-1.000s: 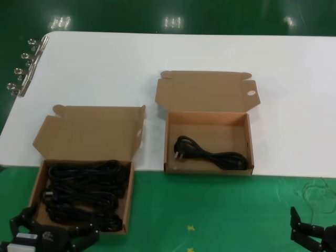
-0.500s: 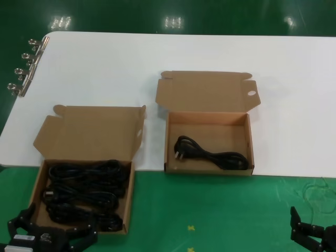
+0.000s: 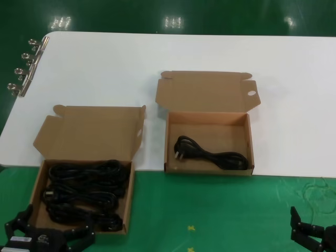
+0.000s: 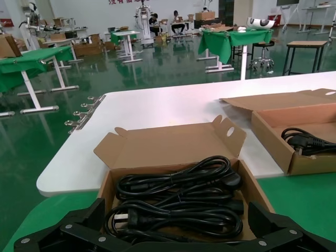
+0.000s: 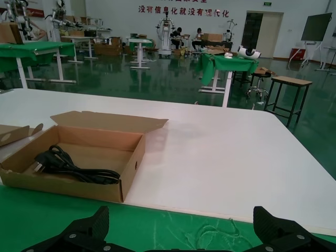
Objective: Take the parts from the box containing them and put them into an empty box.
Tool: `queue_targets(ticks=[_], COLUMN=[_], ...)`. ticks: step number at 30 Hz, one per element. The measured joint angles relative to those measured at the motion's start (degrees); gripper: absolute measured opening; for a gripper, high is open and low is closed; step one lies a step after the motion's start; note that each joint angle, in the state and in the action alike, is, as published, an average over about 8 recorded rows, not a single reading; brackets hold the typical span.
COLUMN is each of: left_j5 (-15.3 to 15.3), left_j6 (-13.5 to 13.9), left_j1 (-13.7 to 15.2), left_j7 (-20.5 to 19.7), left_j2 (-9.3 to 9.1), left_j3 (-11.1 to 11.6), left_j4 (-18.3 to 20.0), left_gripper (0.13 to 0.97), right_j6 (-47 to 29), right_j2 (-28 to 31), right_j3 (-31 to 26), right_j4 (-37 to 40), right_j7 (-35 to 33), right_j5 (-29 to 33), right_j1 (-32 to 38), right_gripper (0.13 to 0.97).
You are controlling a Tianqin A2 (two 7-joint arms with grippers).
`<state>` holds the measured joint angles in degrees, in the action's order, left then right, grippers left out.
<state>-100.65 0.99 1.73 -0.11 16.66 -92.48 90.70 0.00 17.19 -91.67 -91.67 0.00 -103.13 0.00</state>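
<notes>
The left gripper, jaws spread and empty, has drawn back slightly toward the near edge of the left box full of power cords. One cord lies in the right box. The right gripper waits open, near right.

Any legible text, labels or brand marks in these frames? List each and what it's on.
"没有最好只有更好": red characters on the far white hall wall, partly blurred, reading uncertain.
White label on the left gripper: too small to read.
Brown cardboard boxes and black rubber power cords: no print visible.
</notes>
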Motion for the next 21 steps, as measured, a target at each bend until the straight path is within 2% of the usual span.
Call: queue_targets(ticks=[21], left_j5=[-1.2], left_j6=[-0.5], left_j1=[-0.8], left_j7=[0.1], left_j2=[0.25], left_j3=[0.4], left_j4=[0.5], left_gripper=[0.966], right_j6=[0.0], right_j2=[0.0], right_j3=[0.0], right_j4=[0.0], right_j7=[0.0], right_j5=[0.0], right_j1=[0.0], right_gripper=[0.966])
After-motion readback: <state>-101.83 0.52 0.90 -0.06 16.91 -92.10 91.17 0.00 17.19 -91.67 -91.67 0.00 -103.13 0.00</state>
